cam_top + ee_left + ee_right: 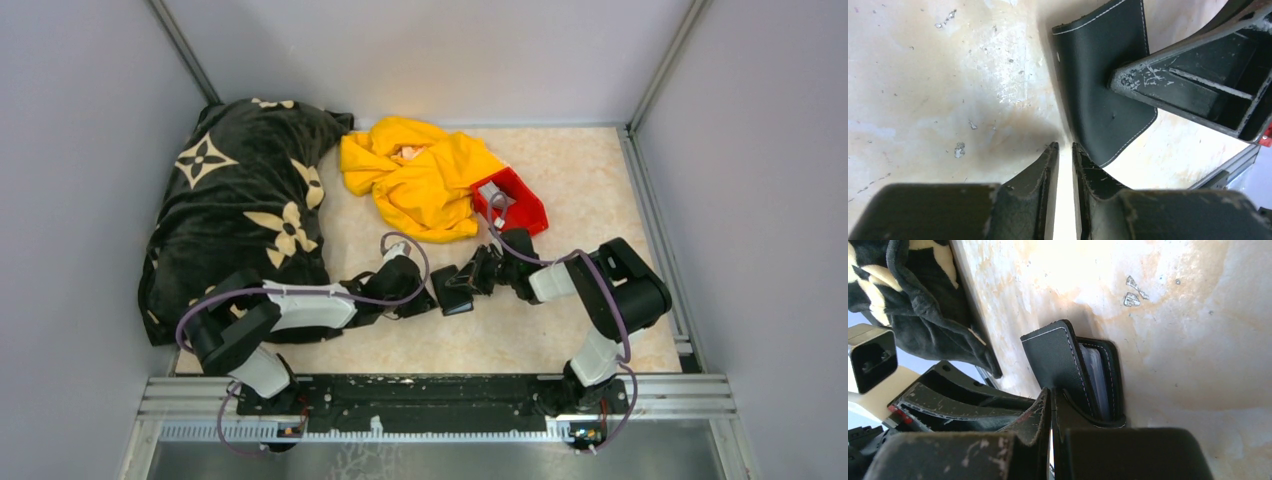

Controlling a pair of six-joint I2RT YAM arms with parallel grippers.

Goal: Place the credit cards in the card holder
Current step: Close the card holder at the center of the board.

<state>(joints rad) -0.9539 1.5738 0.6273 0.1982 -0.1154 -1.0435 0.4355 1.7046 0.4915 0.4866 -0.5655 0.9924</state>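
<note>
The black card holder lies part-open on the table between both arms. My right gripper is shut on its raised stitched flap, which stands off the table. Inside the fold, the holder's clear plastic sleeves show edge-on. In the left wrist view the same flap hangs under the right gripper's scratched finger. My left gripper sits just left of the card holder. Its jaws are a narrow gap apart, with only bare table between them.
A red plastic bin with a small pale thing in it stands behind the right arm. A yellow cloth lies next to it. A black patterned blanket is heaped at the left wall. Metal rails run along the table's right and near edges.
</note>
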